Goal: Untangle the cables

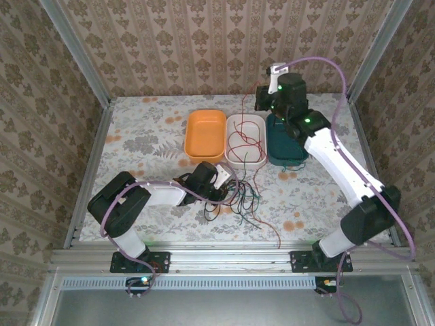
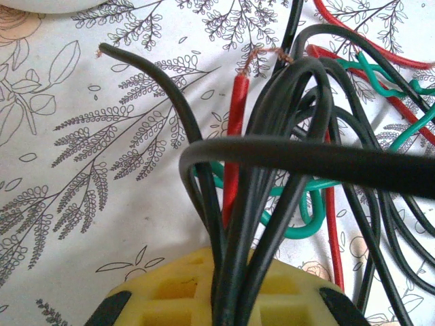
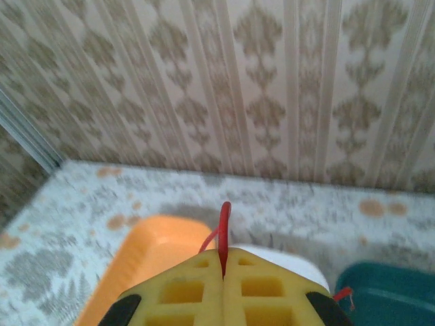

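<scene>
Left arm lies low over the near-left of the table (image 1: 136, 146), with the left gripper (image 1: 226, 189) pointing right into the heap of cables (image 1: 246, 201). In the left wrist view the left gripper (image 2: 231, 302) is clamped narrow on a bundle of black cables (image 2: 272, 204). These rise from between the yellow fingers (image 2: 170, 295) and fan out in loops. One black strand crosses in front of the bundle, left to right. A red strand (image 2: 234, 129) stands behind the bundle with bare copper at its tip. A green cable (image 2: 302, 227) curls on the cloth behind the black ones. From above, the main tangle of black, green and red lies on the table just right of the left gripper and near the front of the white tray (image 1: 236, 160). One red strand trails off toward the near edge. Three trays stand in a row at mid-table: orange tray (image 1: 192, 139), white tray, then teal tray (image 1: 291, 161). Red loops lie in the white tray. The right arm reaches over the teal tray, and the right gripper (image 1: 262, 97) is raised above the far side of the trays. In the right wrist view the right gripper (image 3: 223, 272) is pressed tight on a red cable (image 3: 223, 217), which pokes up from the seam between the fingers. In the top view a thin red line drops from it into the white tray.
</scene>
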Robot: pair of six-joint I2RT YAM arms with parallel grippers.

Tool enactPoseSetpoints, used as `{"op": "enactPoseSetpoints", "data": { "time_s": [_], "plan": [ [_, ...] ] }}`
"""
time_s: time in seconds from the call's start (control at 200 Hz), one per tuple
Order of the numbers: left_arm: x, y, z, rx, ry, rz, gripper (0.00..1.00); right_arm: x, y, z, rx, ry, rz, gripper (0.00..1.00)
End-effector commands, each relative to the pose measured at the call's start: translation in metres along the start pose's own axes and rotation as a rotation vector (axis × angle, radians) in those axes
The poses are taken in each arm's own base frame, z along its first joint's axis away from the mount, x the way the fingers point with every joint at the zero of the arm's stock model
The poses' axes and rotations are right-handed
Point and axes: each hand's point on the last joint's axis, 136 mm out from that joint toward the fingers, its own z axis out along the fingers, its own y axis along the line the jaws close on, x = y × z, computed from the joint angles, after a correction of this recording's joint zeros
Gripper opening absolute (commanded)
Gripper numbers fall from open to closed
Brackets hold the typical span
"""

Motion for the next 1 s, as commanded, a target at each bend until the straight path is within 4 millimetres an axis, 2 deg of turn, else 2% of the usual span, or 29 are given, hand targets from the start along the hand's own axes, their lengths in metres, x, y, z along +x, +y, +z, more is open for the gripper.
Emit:
{"op": "enactPoseSetpoints", "data": {
  "time_s": [0.0, 0.08, 0.18, 0.32, 0.45, 0.55, 0.625, 0.725, 0.805, 0.93, 0.995],
  "plan": [
    [0.014, 0.007, -0.002, -0.042, 0.043, -0.022, 0.00, 0.062, -0.013, 0.027, 0.061, 0.183, 0.045, 0.00],
    [0.013, 0.007, -0.002, -0.042, 0.042, -0.025, 0.00, 0.095, -0.018, 0.044, 0.084, 0.277, 0.070, 0.00],
    [0.012, 0.007, -0.002, -0.041, 0.041, -0.024, 0.00, 0.127, -0.025, 0.062, 0.122, 0.354, 0.093, 0.00],
    [0.012, 0.006, -0.002, -0.041, 0.048, -0.026, 0.00, 0.157, -0.030, 0.082, 0.159, 0.455, 0.108, 0.00],
    [0.013, 0.006, -0.004, -0.044, 0.050, -0.023, 0.00, 0.183, -0.029, 0.085, 0.165, 0.552, 0.138, 0.01],
    [0.012, 0.007, -0.004, -0.048, 0.048, -0.022, 0.00, 0.184, -0.030, 0.075, 0.167, 0.558, 0.159, 0.37],
    [0.011, 0.007, -0.004, -0.048, 0.046, -0.020, 0.00, 0.175, -0.033, 0.062, 0.178, 0.528, 0.159, 0.51],
    [0.010, 0.006, -0.003, -0.045, 0.047, -0.016, 0.00, 0.164, -0.038, 0.040, 0.196, 0.485, 0.159, 0.57],
    [0.010, 0.006, -0.001, -0.042, 0.048, -0.014, 0.00, 0.166, -0.043, 0.021, 0.207, 0.485, 0.157, 0.58],
    [0.011, 0.005, 0.002, -0.033, 0.056, -0.011, 0.00, 0.186, -0.044, -0.004, 0.192, 0.528, 0.176, 0.59],
    [0.010, 0.005, 0.003, -0.030, 0.057, -0.009, 0.00, 0.209, -0.044, -0.020, 0.182, 0.595, 0.194, 0.59]
  ]
}}
